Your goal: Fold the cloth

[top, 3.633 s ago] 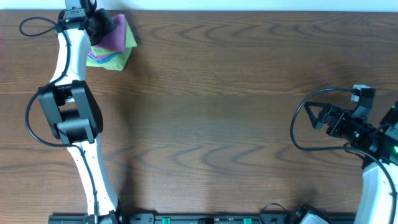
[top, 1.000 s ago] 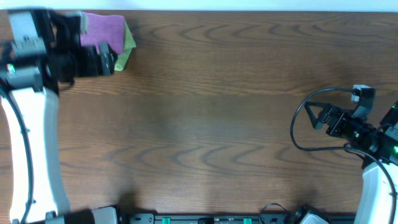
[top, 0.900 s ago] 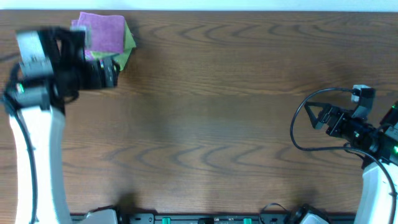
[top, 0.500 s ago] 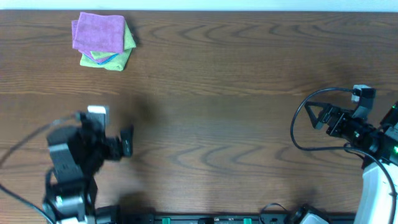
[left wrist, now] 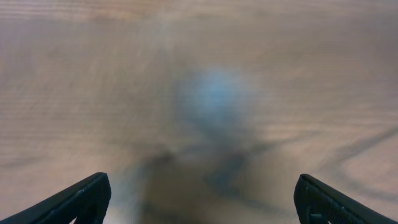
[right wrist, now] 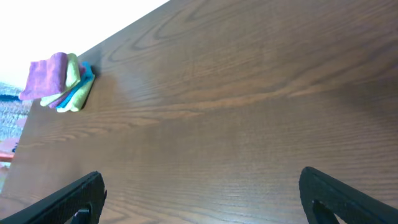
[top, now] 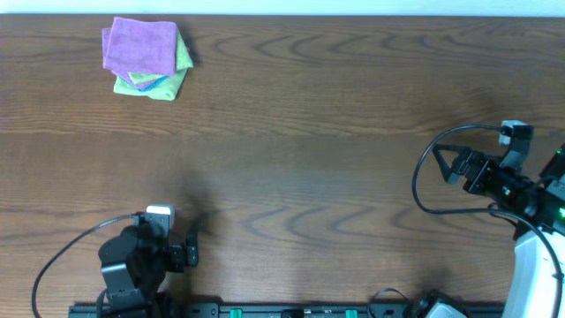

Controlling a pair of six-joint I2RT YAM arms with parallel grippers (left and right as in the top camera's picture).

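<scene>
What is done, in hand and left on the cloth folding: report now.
Done: the purple cloth lies folded atop the stack of folded cloths in the far left corner. In hand: nothing; the left tool and right tool are open, empty, away from it. Left: no unfolded cloth shows anywhere.

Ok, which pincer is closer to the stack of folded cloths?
Left. The left pincer is at the near edge, roughly in line with the stack of folded cloths in the far left corner; the right pincer is across the table.
</scene>
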